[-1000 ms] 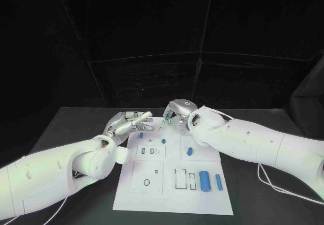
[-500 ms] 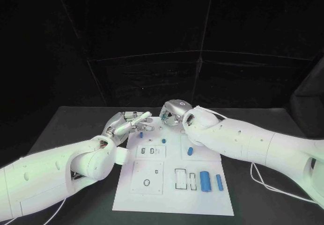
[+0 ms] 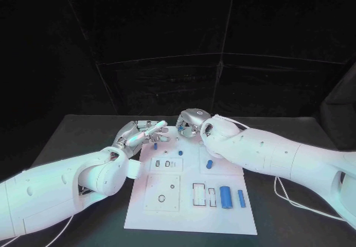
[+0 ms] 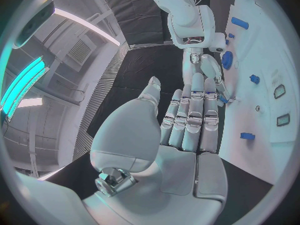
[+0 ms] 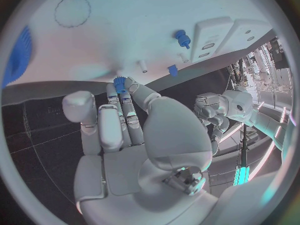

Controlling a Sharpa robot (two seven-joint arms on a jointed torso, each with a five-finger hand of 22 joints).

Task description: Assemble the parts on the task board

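Note:
The white task board (image 3: pixel 189 206) lies mid-table. My right hand (image 3: pixel 190 126) hovers over its far edge, fingertips pinching a small blue part (image 5: pixel 119 83); the thumb presses against the part in the right wrist view. My left hand (image 3: pixel 139 135) is at the board's far left corner, its fingers stretched out straight towards the right hand, with nothing in it (image 4: pixel 187 120). Several blue parts lie on the board: a peg (image 3: pixel 155 146), a second peg (image 3: pixel 180 154), an oval piece (image 3: pixel 209 164), a thick cylinder (image 3: pixel 225 197) and a thin one (image 3: pixel 240 199).
The board carries raised white blocks with slots (image 3: pixel 167 164) and outlined recesses (image 3: pixel 198 195). Black table (image 3: pixel 74 139) surrounds it. My forearms cross both side edges of the board. The right arm's cable (image 3: pixel 297 203) trails over the table at the right.
My left hand's fingers still point straight towards the right hand. The right hand has shifted slightly left and lower with the blue part.

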